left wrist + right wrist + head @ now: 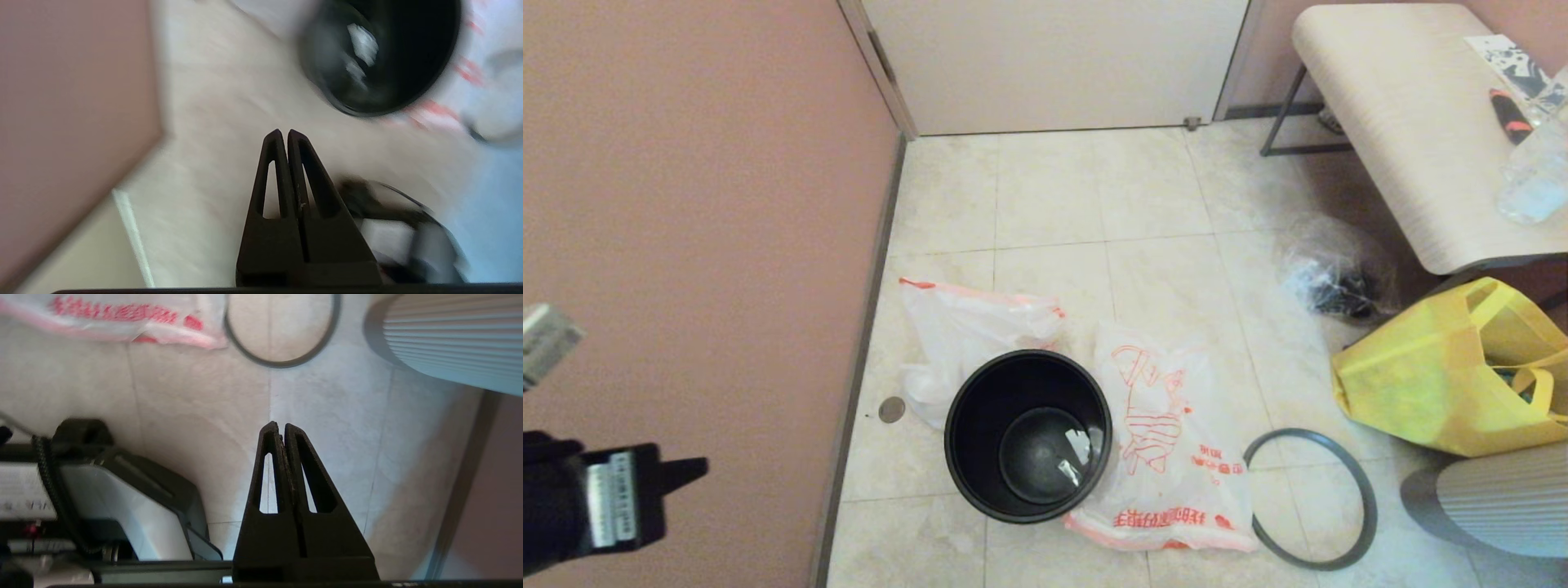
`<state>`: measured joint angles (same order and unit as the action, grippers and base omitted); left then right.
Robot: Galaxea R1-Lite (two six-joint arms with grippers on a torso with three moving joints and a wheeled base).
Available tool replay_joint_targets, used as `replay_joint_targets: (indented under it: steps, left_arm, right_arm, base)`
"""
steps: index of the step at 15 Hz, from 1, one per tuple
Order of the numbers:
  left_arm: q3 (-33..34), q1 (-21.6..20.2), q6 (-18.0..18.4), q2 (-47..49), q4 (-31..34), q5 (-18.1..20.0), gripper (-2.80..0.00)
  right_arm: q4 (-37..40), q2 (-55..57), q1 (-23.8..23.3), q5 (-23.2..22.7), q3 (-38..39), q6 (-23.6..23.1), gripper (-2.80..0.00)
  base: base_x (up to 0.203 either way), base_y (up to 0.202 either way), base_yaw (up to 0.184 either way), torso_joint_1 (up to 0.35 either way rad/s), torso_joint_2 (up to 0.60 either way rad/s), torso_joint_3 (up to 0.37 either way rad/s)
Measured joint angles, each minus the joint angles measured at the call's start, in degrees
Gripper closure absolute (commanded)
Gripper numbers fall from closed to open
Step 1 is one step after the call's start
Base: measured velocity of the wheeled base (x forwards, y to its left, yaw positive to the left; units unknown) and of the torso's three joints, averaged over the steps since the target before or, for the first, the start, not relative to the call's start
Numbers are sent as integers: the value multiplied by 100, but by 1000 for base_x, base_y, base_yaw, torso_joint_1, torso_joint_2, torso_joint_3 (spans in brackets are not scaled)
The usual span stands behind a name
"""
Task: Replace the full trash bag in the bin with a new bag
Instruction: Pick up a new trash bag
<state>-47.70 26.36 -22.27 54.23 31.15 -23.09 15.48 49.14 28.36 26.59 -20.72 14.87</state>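
While the bin [1027, 435] stands upright on the tiled floor [1143, 204] with its mouth facing straight up, there's no liner in it, just a couple of pale scraps on the bottom. Its grey hoop [1311, 498] lies flat on the tiles off to the right, well apart from it. The new bag [1168, 445] is spread flat right against the bin's right side, long axis running toward the robot (the row of red characters sits at the near end). Another white bag with an orange edge [968, 335] is slumped behind the bin on the left, touching it. The left gripper [284, 132] hangs over bare floor near the wall [686, 204], fingers pressed together, nothing between them. The right gripper [278, 425] is pinched closed too, empty, above the tiles near the hoop.
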Motion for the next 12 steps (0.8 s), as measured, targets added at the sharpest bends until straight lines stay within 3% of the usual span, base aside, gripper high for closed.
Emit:
replay_joint_targets:
  steps: [3, 7, 12]
  left_arm:
    - [156, -719, 512, -1289, 220, -246, 0]
    - [95, -1838, 795, -2668, 482, -133, 0]
    - [681, -2457, 1180, -3988, 479, 631, 0]
  right_arm:
    - [-51, 73, -84, 12, -16, 7, 0]
    - [-281, 274, -154, 12, 13, 115, 0]
    - [-499, 428, -161, -13, 21, 627, 0]
  base:
    - [0, 0, 0, 0, 0, 0]
    - [0, 0, 0, 0, 0, 0]
    - [0, 0, 0, 0, 0, 0]
